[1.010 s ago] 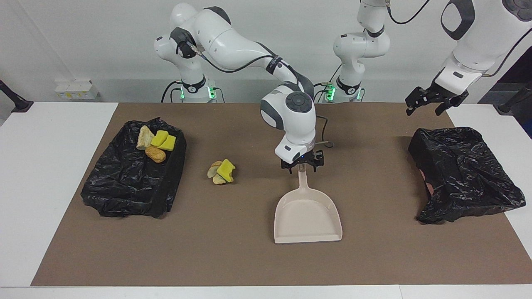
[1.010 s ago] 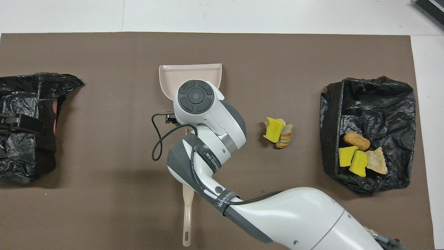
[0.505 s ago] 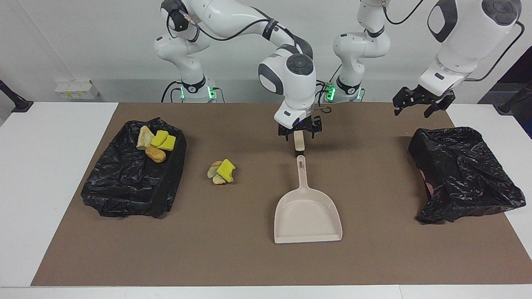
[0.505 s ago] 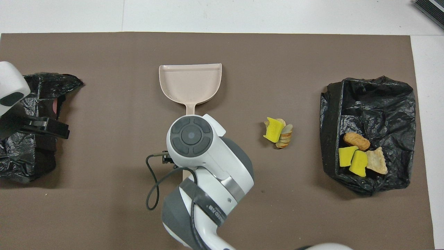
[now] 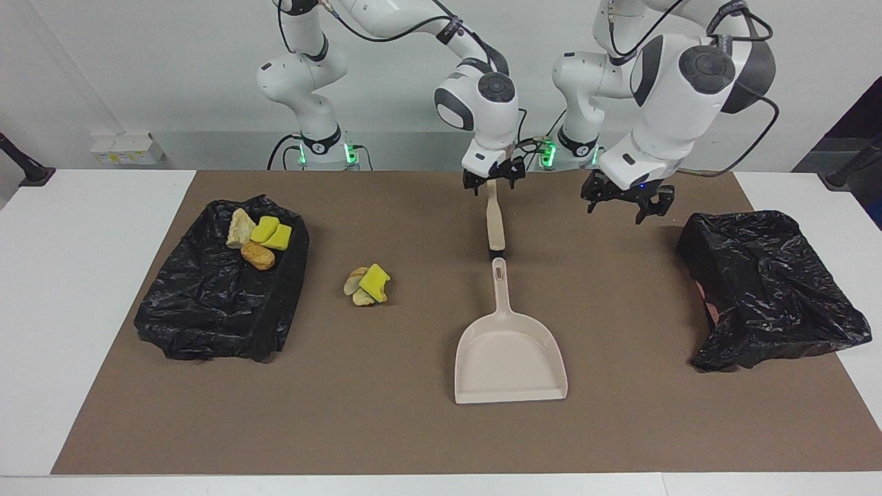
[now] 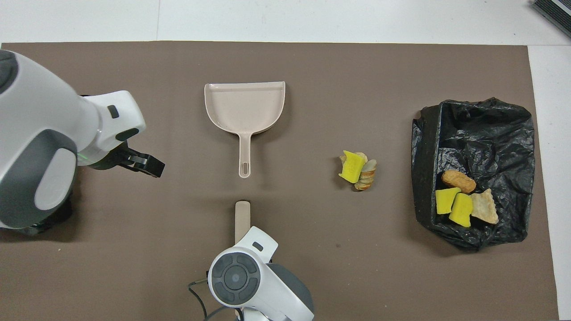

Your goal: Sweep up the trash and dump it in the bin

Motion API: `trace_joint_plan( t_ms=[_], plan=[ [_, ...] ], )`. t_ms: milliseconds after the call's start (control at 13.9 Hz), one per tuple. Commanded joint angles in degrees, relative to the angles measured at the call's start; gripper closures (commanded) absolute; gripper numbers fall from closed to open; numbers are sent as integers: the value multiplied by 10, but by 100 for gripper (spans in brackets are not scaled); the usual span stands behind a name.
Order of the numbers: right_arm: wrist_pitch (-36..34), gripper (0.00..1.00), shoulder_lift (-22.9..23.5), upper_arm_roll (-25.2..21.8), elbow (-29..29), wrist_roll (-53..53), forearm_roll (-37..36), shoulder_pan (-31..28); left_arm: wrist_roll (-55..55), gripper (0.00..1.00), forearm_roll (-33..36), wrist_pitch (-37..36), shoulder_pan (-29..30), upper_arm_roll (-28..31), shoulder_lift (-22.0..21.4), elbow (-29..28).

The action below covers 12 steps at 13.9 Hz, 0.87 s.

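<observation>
A small pile of trash point(image 5: 367, 284) point(image 6: 358, 170), yellow sponge and tan lumps, lies on the brown mat. More scraps point(image 5: 258, 238) point(image 6: 464, 198) lie on a black-lined bin point(image 5: 220, 317) point(image 6: 473, 129) at the right arm's end. The beige dustpan point(image 5: 510, 355) point(image 6: 245, 111) lies flat with its handle toward the robots. The brush's beige handle point(image 5: 494, 224) point(image 6: 242, 216) lies in line with it, nearer the robots. My right gripper point(image 5: 492, 182) is raised over the brush's near end, open and empty, and hidden under its own wrist in the overhead view. My left gripper point(image 5: 626, 202) point(image 6: 142, 162) hovers open.
A second crumpled black bag point(image 5: 765, 289) lies at the left arm's end of the mat, mostly hidden under the left arm in the overhead view. The left gripper is over bare mat between this bag and the brush. White table point(image 5: 83, 275) surrounds the mat.
My right gripper drew back from the dustpan handle toward the robots, uncovering the brush handle. My left gripper moved from over the black bag toward the middle. The dustpan stayed put.
</observation>
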Motion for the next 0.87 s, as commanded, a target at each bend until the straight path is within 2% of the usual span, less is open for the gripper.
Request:
trace_joint_plan(
  t_ms=[0, 433, 794],
  plan=[
    [19, 0, -31, -1, -47, -2, 22, 13, -17, 0, 7, 35, -40, 9, 34, -1],
    [17, 0, -39, -1, -58, 1, 34, 18, -70, 0, 1, 80, -100, 9, 134, 39],
    [21, 2, -36, -1, -60, 7, 35, 19, -136, 0, -34, 113, -124, 9, 190, 85]
  ],
)
